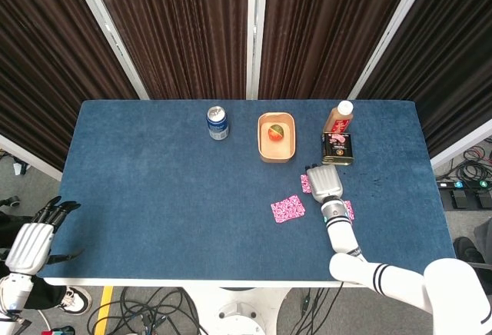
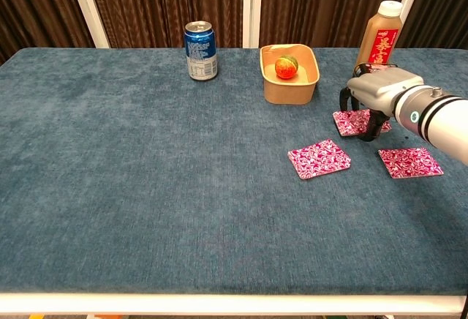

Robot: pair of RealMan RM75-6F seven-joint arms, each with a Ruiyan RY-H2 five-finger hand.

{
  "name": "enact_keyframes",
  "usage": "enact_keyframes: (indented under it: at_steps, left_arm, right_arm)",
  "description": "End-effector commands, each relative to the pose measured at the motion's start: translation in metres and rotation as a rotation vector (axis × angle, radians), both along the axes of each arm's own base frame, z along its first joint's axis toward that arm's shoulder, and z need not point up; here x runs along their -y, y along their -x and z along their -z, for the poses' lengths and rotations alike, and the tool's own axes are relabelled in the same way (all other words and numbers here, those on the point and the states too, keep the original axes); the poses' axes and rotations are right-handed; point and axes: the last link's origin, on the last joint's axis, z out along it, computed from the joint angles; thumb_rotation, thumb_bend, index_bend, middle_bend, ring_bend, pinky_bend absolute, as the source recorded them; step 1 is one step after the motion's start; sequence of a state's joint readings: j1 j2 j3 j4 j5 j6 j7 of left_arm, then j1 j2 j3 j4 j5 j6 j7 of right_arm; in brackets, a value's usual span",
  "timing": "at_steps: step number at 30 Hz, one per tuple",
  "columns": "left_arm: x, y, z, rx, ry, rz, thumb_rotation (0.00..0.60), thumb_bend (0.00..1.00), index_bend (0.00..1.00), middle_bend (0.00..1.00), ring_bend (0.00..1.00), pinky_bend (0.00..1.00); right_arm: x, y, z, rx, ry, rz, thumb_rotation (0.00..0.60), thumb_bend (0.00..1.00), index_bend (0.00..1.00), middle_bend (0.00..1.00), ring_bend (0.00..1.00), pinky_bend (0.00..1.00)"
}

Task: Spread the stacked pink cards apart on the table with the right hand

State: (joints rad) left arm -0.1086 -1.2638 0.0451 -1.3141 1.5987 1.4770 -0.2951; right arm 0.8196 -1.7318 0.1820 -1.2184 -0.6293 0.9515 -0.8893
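Observation:
Three pink patterned cards lie apart on the blue table. One card (image 2: 319, 159) (image 1: 287, 208) sits near the middle. A second card (image 2: 409, 162) (image 1: 348, 210) lies to its right, partly hidden by my right forearm in the head view. The third card (image 2: 354, 121) (image 1: 306, 184) lies further back, under the fingertips of my right hand (image 2: 373, 94) (image 1: 325, 181), which presses down on it with curled fingers. My left hand (image 1: 32, 237) hangs off the table's front left corner, fingers apart, holding nothing.
A blue soda can (image 2: 200, 50) stands at the back. A tan bowl (image 2: 272, 88) holding a small fruit (image 2: 286, 66) sits beside my right hand. A brown bottle (image 2: 381, 36) and a dark tin (image 1: 337, 149) stand just behind that hand.

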Motion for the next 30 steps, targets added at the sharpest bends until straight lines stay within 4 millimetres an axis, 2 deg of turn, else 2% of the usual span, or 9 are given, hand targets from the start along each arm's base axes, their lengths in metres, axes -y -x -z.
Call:
enact_keyframes:
  at_steps: [1, 7, 15, 19, 21, 24, 26, 28, 30]
  left_arm:
    - [0.0, 0.0, 0.0, 0.001, -0.001, 0.0, 0.6, 0.01, 0.18, 0.16, 0.02, 0.19]
    - [0.0, 0.0, 0.0, -0.001, 0.0, 0.002, 0.6, 0.01, 0.18, 0.16, 0.02, 0.19]
    - [-0.001, -0.002, 0.0, -0.005, -0.001, 0.005, 0.6, 0.01, 0.18, 0.16, 0.02, 0.19]
    - [-0.001, -0.003, 0.0, -0.006, -0.004, 0.006, 0.6, 0.01, 0.18, 0.16, 0.02, 0.19]
    - [-0.001, -0.004, 0.0, -0.004, -0.006, 0.006, 0.6, 0.01, 0.18, 0.16, 0.02, 0.19]
    - [-0.001, -0.006, 0.0, -0.004, -0.007, 0.013, 0.6, 0.01, 0.18, 0.16, 0.02, 0.19]
    - [-0.001, -0.008, -0.001, -0.004, -0.009, 0.018, 0.6, 0.01, 0.18, 0.16, 0.02, 0.18]
    - [-0.001, -0.008, 0.0, -0.005, -0.008, 0.018, 0.6, 0.01, 0.18, 0.16, 0.02, 0.18]
    - [-0.001, -0.008, 0.0, -0.011, -0.002, 0.018, 0.6, 0.01, 0.18, 0.16, 0.02, 0.19]
  right_arm:
    - [0.0, 0.0, 0.0, 0.002, -0.006, 0.003, 0.6, 0.18, 0.26, 0.24, 0.71, 0.78]
    - [-0.002, -0.001, -0.003, 0.023, -0.006, -0.003, 0.6, 0.14, 0.09, 0.15, 0.71, 0.77]
    - [-0.016, -0.01, -0.032, 0.085, 0.03, -0.073, 0.6, 0.14, 0.08, 0.16, 0.71, 0.77]
    - [-0.051, -0.009, -0.066, 0.109, 0.069, -0.178, 0.6, 0.11, 0.11, 0.18, 0.69, 0.77]
    - [-0.075, -0.002, -0.085, 0.101, 0.097, -0.239, 0.6, 0.1, 0.11, 0.18, 0.59, 0.73]
    - [-0.103, 0.015, -0.108, 0.082, 0.147, -0.279, 0.6, 0.08, 0.11, 0.16, 0.34, 0.44]
    - [-0.124, 0.032, -0.123, 0.091, 0.184, -0.274, 0.6, 0.08, 0.1, 0.11, 0.12, 0.13]
    - [-0.143, 0.05, -0.135, 0.107, 0.207, -0.262, 0.6, 0.07, 0.06, 0.06, 0.02, 0.01]
    - [-0.158, 0.067, -0.145, 0.108, 0.232, -0.252, 0.6, 0.06, 0.02, 0.01, 0.0, 0.0]
